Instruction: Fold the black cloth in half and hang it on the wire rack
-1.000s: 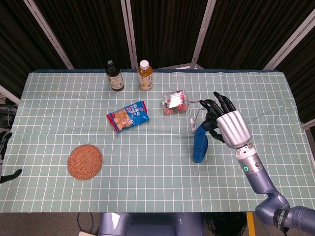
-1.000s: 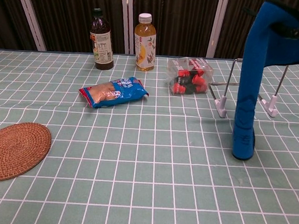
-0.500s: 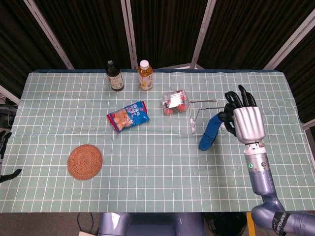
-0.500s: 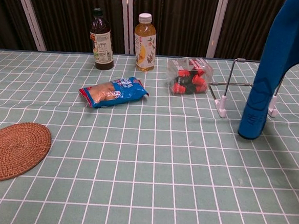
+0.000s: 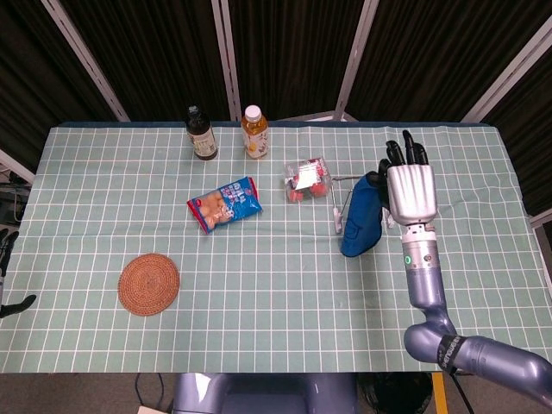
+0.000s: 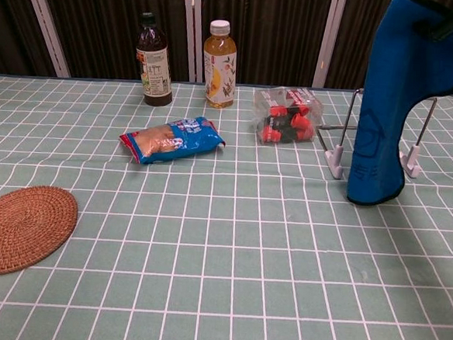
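While the right hand (image 5: pixel 410 191) pinches the cloth (image 5: pixel 362 226) by its top, the blue fabric hangs long axis downward, just in front of the wire rack (image 6: pixel 345 143); the left hand (image 5: pixel 7 259), idle, sits far across the table.

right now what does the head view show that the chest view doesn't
Only the head view shows the whole right hand from above with its forearm, the left hand at the table's far left edge, and the floor past the table. Only the chest view shows the cloth hanging full length, its lower end near the tablecloth in front of the rack, plus the bottle labels side-on. Both show the blue cloth, rack, two bottles, blue snack bag, clear packet and woven coaster.
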Available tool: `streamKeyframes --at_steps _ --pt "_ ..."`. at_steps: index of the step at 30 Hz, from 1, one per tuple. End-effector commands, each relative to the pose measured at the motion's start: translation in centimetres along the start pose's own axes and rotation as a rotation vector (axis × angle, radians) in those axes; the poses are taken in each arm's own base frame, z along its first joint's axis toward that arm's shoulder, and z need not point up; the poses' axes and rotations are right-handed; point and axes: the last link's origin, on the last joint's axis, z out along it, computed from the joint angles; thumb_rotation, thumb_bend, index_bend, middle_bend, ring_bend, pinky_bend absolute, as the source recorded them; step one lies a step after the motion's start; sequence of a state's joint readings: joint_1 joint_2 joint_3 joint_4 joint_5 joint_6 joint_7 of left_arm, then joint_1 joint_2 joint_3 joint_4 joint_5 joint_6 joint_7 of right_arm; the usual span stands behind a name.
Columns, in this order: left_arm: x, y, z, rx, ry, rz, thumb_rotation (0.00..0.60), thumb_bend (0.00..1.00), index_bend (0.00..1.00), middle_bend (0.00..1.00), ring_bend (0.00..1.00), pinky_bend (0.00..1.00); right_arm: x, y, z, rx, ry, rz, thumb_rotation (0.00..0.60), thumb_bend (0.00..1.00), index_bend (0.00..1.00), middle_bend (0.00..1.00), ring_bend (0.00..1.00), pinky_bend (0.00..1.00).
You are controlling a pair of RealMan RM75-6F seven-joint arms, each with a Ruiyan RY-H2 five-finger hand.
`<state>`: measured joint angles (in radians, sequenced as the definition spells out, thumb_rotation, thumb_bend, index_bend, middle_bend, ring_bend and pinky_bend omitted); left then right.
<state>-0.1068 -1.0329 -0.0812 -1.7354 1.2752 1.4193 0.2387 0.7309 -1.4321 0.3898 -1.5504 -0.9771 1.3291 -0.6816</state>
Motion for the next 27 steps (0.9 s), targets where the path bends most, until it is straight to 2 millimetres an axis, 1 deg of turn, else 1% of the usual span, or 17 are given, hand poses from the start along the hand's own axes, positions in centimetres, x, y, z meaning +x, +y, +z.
streamKeyframes --at_steps 1,4,7,14,22,27 --pt "0.0 -0.1 0.1 0.004 -0.002 -0.001 0.6 0.0 0.0 0.0 0.0 0.0 -0.3 -0.6 1.2 -0.026 -0.001 -0.006 0.6 0.49 0.74 0.19 0.0 0.18" --pt "-0.1 -0.2 0.2 0.009 -0.004 0.001 0.6 0.0 0.0 0.0 0.0 0.0 -0.5 -0.7 1.9 -0.042 -0.004 -0.013 0.6 0.49 0.74 0.19 0.0 0.18" --pt "-0.2 -0.4 0.4 0.016 -0.008 0.003 0.6 0.0 0.0 0.0 0.0 0.0 -0.9 -0.5 3.0 -0.081 -0.005 -0.031 0.6 0.49 0.74 0.19 0.0 0.18" --pt "-0.3 -0.4 0.7 0.022 -0.013 0.006 0.6 0.0 0.0 0.0 0.0 0.0 -1.7 -0.4 4.0 -0.124 -0.015 -0.031 0.6 0.49 0.74 0.19 0.0 0.19" --pt "-0.6 -0.3 0.9 0.027 -0.024 0.015 0.6 0.0 0.0 0.0 0.0 0.0 -1.7 -1.0 5.3 -0.083 0.011 -0.052 0.6 0.49 0.74 0.19 0.0 0.19" --pt "-0.8 -0.4 1.0 0.033 -0.027 0.02 0.6 0.0 0.0 0.0 0.0 0.0 -1.5 -0.9 6.6 -0.073 0.034 -0.098 0.6 0.49 0.74 0.19 0.0 0.18"
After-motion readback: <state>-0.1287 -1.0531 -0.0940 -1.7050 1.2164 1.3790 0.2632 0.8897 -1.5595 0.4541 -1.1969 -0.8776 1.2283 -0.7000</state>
